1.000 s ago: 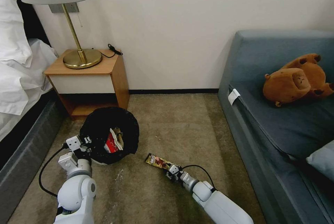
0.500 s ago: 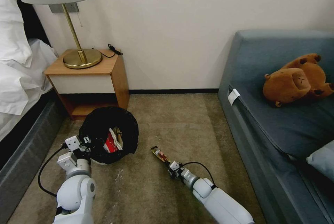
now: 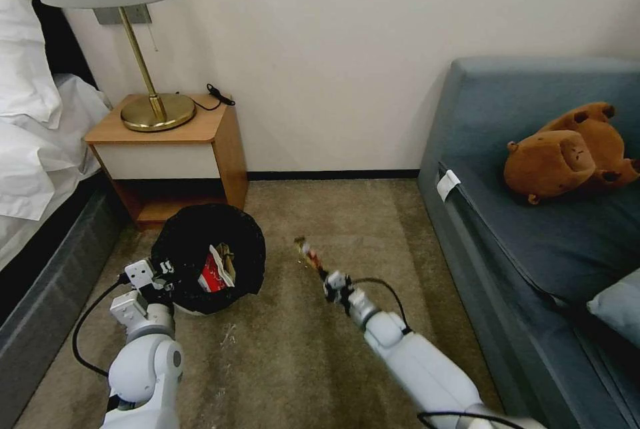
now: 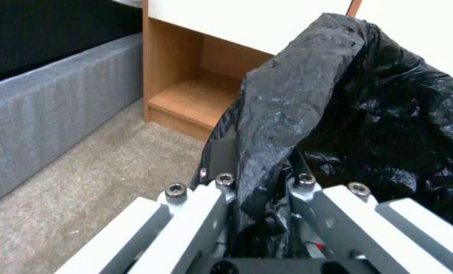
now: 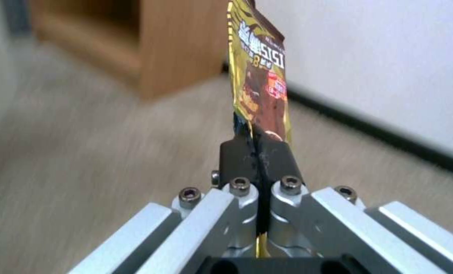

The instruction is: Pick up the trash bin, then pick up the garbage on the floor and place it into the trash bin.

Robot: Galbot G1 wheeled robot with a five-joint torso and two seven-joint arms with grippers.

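Note:
The trash bin (image 3: 190,242), round and lined with a crinkled black bag (image 4: 308,99), sits on the carpet at the left. My left gripper (image 3: 163,277) is shut on its near rim, the bag pinched between the fingers (image 4: 224,182). Inside the bin lie a red-and-white packet (image 3: 213,275) and a tan wrapper (image 3: 228,257). To the bin's right, my right gripper (image 3: 325,275) is shut on the end of a dark and gold snack-bar wrapper (image 3: 308,255), which stands up from the pads (image 5: 236,152) above the carpet. The wrapper's print (image 5: 259,80) faces the right wrist view.
A wooden nightstand (image 3: 167,149) with a brass lamp (image 3: 157,109) stands just behind the bin. The bed (image 3: 40,149) runs along the left, a blue-grey sofa (image 3: 533,215) with a brown plush toy (image 3: 567,152) along the right. Open carpet (image 3: 347,215) lies between.
My right gripper has lifted the snack-bar wrapper off the carpet and carried it up and away from me. The left gripper and the bin have held still.

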